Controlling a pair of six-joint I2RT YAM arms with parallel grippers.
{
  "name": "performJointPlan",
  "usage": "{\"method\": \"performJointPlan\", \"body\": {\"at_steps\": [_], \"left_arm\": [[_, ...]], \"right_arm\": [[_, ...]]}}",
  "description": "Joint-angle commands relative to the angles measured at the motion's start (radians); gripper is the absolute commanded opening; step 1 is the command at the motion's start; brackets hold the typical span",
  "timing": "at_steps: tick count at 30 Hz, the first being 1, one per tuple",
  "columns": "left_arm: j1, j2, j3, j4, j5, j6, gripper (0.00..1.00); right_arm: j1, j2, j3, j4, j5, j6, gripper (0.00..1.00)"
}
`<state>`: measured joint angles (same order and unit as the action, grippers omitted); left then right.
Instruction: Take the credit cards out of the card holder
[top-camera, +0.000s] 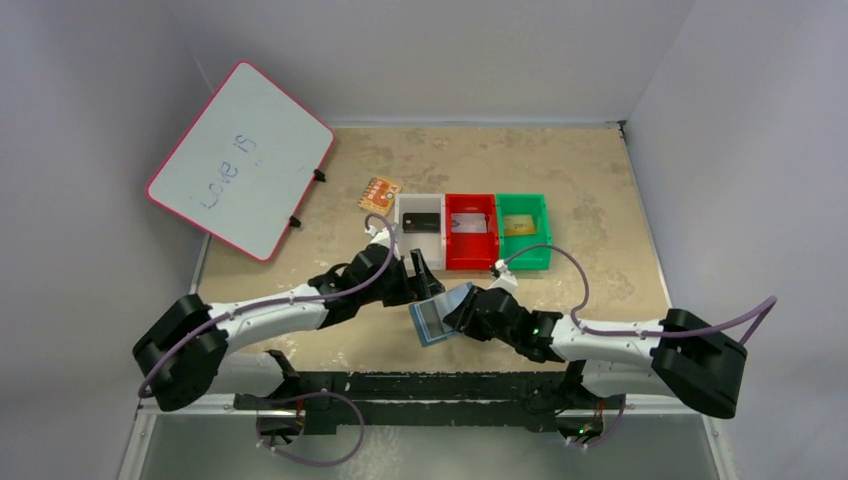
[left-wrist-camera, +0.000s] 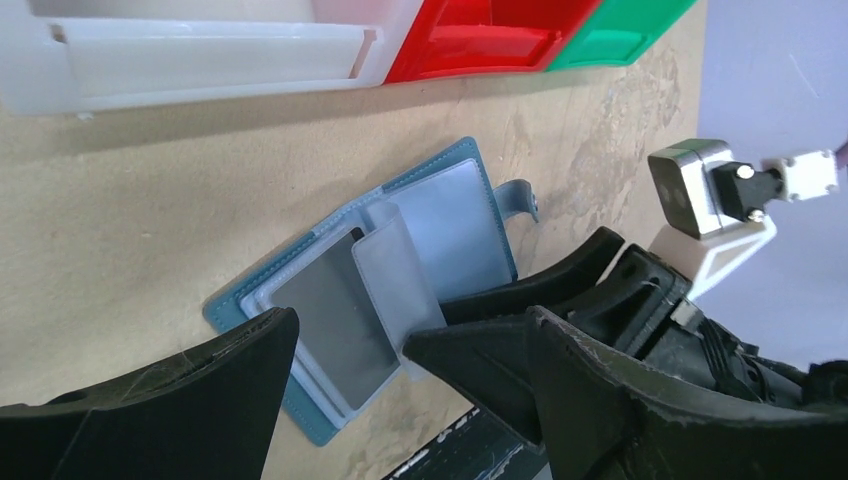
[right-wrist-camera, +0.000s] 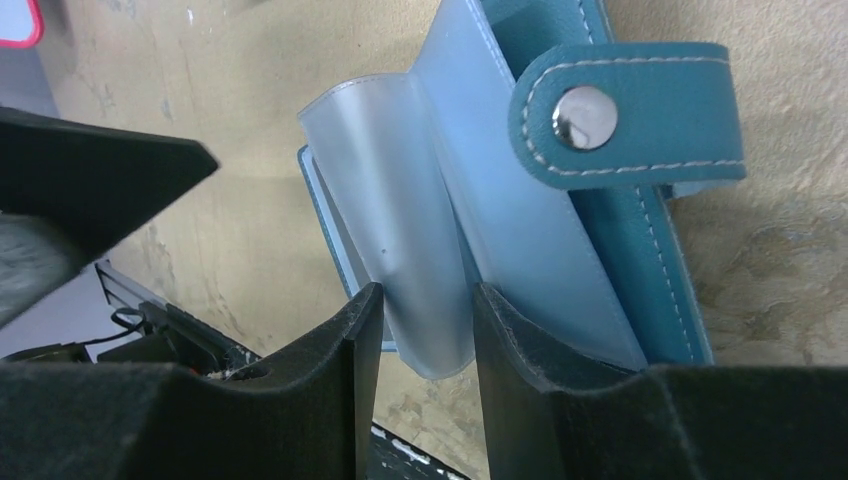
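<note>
The blue card holder lay open on the table just near of the bins, a grey card in one pocket. The right pincer pinched its clear sleeve; the left pincer hung spread above. The white bin held a black card, the red bin a silver card, the green bin a gold card; bare table lay to their right

even soft overhead light, faint shadows; wrist views blurred up close

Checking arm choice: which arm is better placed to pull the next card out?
Left, probably: the left gripper is open just over the grey card in the holder, while the right gripper pinches the clear flap.
</note>
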<state>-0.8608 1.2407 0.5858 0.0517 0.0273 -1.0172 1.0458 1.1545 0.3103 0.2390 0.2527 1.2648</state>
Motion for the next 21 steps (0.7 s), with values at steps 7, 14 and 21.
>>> {"method": "performJointPlan", "body": {"at_steps": [7, 14, 21], "left_arm": [[-0.083, 0.188, 0.024, 0.2, -0.083, -0.122, 0.81], [-0.115, 0.29, 0.068, 0.258, -0.099, -0.151, 0.76], [-0.116, 0.33, 0.095, 0.31, -0.083, -0.173, 0.64]], "right_arm": [[-0.012, -0.042, -0.034, 0.016, 0.014, 0.016, 0.41], [-0.015, -0.084, -0.061, 0.006, 0.022, 0.028, 0.41], [-0.015, -0.112, -0.069, -0.017, 0.031, 0.033, 0.42]]}}
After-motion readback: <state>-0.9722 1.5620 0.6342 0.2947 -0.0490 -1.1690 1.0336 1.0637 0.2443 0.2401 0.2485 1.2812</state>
